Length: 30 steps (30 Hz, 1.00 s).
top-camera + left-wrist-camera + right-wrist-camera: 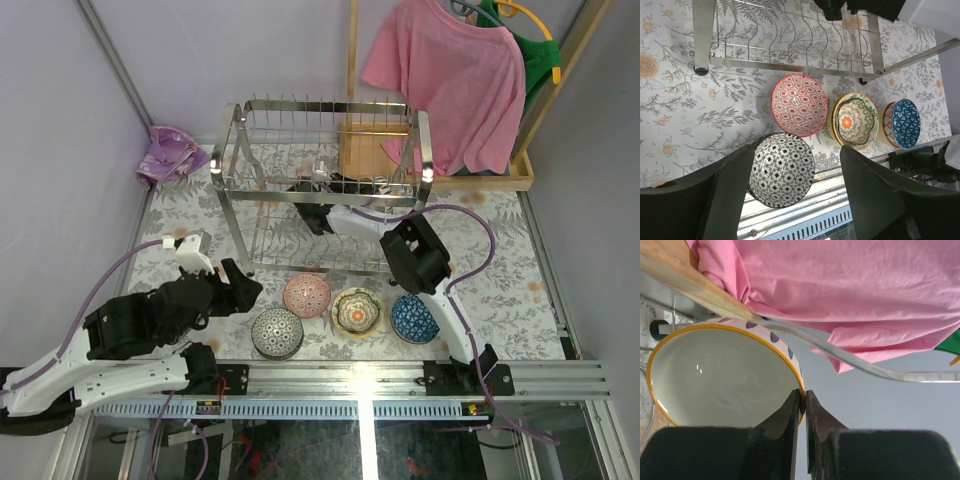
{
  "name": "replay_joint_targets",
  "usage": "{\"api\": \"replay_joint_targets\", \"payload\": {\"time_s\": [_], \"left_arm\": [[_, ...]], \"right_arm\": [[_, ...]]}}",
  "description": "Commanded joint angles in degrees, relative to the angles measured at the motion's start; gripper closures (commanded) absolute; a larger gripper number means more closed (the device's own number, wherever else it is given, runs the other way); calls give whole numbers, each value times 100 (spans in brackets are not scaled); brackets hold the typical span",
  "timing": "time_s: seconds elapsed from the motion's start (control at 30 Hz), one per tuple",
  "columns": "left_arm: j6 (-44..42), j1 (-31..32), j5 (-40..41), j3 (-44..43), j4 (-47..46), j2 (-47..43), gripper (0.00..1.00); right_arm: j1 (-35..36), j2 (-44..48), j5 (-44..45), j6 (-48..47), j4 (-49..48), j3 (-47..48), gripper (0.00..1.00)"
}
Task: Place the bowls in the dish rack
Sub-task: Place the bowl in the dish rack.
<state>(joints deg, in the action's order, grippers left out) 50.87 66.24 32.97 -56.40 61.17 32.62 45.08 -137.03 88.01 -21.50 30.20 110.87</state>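
right hand (802, 405) clamps tight on the rim of a yellow-rimmed bowl (720, 380), up at the dish rack (325, 104); left hand (796, 150) spread wide, holding nothing, above the black-white bowl (782, 172); red bowl (306, 295), green-yellow bowl (356, 311), blue bowl (414, 318) sit on the surface (500, 270) just before the rack

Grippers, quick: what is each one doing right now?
Left gripper: open, holding nothing, near the black-and-white bowl.
Right gripper: shut on the rim of the yellow-rimmed bowl.
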Motion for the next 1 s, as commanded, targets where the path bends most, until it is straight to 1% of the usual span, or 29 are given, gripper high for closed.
{"api": "replay_joint_targets", "payload": {"time_s": [0.0, 0.03, 0.07, 0.1, 0.2, 0.47, 0.57, 0.73, 0.83, 0.87, 0.93, 0.97], "left_arm": [[-186, 25, -129, 35, -206, -195, 30], [-198, 17, -139, 47, -205, -221, 30], [-212, 20, -148, 69, -216, -260, 30], [-222, 17, -153, 94, -225, -291, 30], [-264, 19, -162, 154, -274, -395, 30], [-341, 16, -304, 235, -275, -709, 30], [-381, 21, -349, 228, -265, -769, 30], [-330, 20, -405, 235, -209, -902, 30], [-299, 21, -381, 227, -146, -961, 30], [-296, 20, -373, 221, -141, -948, 30], [-288, 13, -354, 202, -124, -928, 30], [-282, 17, -322, 181, -115, -907, 30]], "right_arm": [[-28, 563, 357, -5291, -5966, -1384, 100], [-14, 467, 280, -7027, -7791, -1585, 100], [-9, 382, 319, -7454, -8134, -1577, 100], [-17, 408, 312, -7200, -7686, -1609, 100], [-17, 308, 310, -7233, -7744, -1618, 100], [62, -5, 509, -6590, -6944, -1616, 100], [151, -86, 589, -6586, -7141, -1840, 100], [227, -308, 689, -6677, -7487, -1864, 100], [278, -314, 728, -6856, -7849, -1805, 90], [288, -280, 735, -6915, -7933, -1777, 85], [300, -226, 753, -6931, -7975, -1703, 72], [300, -208, 754, -6936, -7987, -1663, 67]]}}
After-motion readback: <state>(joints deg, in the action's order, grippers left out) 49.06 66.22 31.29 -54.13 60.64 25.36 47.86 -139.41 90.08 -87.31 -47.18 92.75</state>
